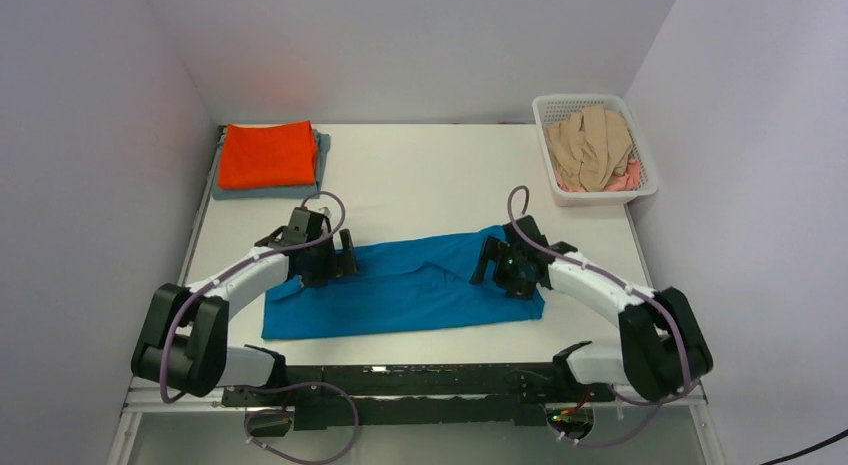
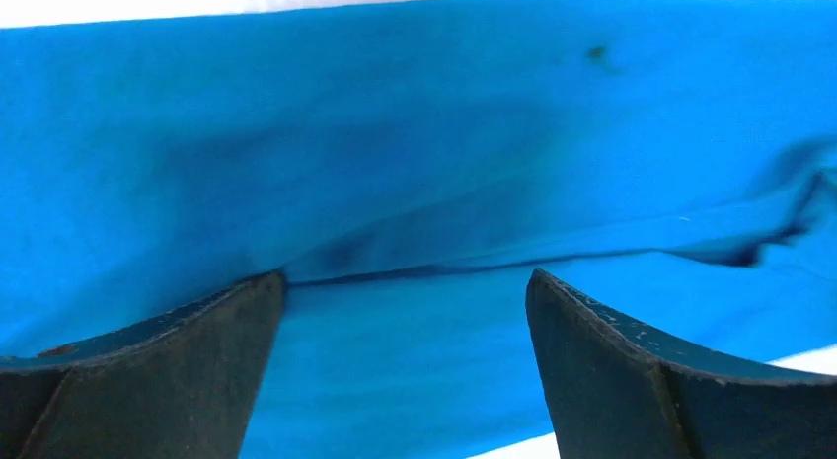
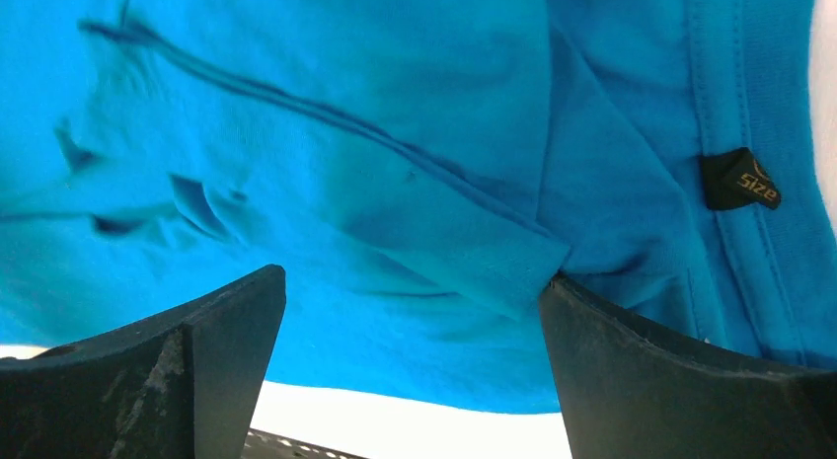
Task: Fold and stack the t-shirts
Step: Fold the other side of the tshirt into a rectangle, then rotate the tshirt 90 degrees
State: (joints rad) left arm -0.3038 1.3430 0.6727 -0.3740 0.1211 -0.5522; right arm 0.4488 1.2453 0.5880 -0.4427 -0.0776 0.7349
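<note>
The teal-blue t-shirt (image 1: pixel 400 285) lies partly folded as a wide band across the table's near middle. My left gripper (image 1: pixel 345 253) is open over its left upper edge; in the left wrist view (image 2: pixel 405 291) the open jaws straddle a fold line in the cloth (image 2: pixel 415 163). My right gripper (image 1: pixel 488 260) is open over the shirt's right end; in the right wrist view (image 3: pixel 410 281) the jaws straddle a folded flap (image 3: pixel 464 252) near the collar with its black size label (image 3: pixel 740 180). A folded orange shirt (image 1: pixel 267 153) lies on a folded grey one (image 1: pixel 245 192) at the back left.
A white lattice basket (image 1: pixel 640 190) at the back right holds crumpled beige (image 1: pixel 590 145) and pink (image 1: pixel 625 181) shirts. Grey walls close in the table on three sides. The black arm rail (image 1: pixel 420 380) runs along the near edge.
</note>
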